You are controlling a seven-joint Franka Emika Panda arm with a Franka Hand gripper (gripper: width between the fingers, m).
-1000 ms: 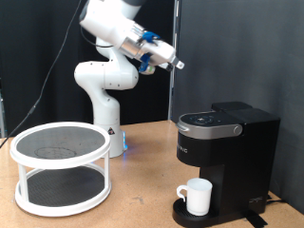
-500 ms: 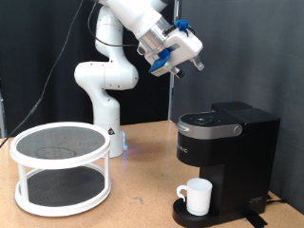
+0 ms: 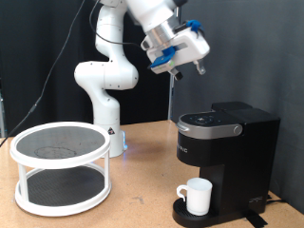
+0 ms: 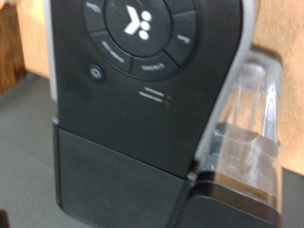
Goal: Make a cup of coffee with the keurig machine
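Observation:
The keurig machine (image 3: 228,152) stands on the table at the exterior view's right with its lid down. The cup (image 3: 198,196) sits on the machine's round drip base, under the spout. My gripper (image 3: 199,66) hangs high above the machine's top panel, pointing down, with clear air between them. Its fingers show as two tips, wide open and empty. The wrist view looks down on the machine's button ring (image 4: 142,38) and the rear of its lid. No fingers show in the wrist view.
A white two-tier round rack (image 3: 59,166) stands at the exterior view's left. The arm's white base (image 3: 104,104) is behind it. The machine's clear water tank (image 4: 249,133) shows beside the lid. A black curtain backs the wooden table (image 3: 133,204).
The arm has swung towards the exterior view's right, bringing the gripper from left of the machine to above its top panel, turned to point more downward.

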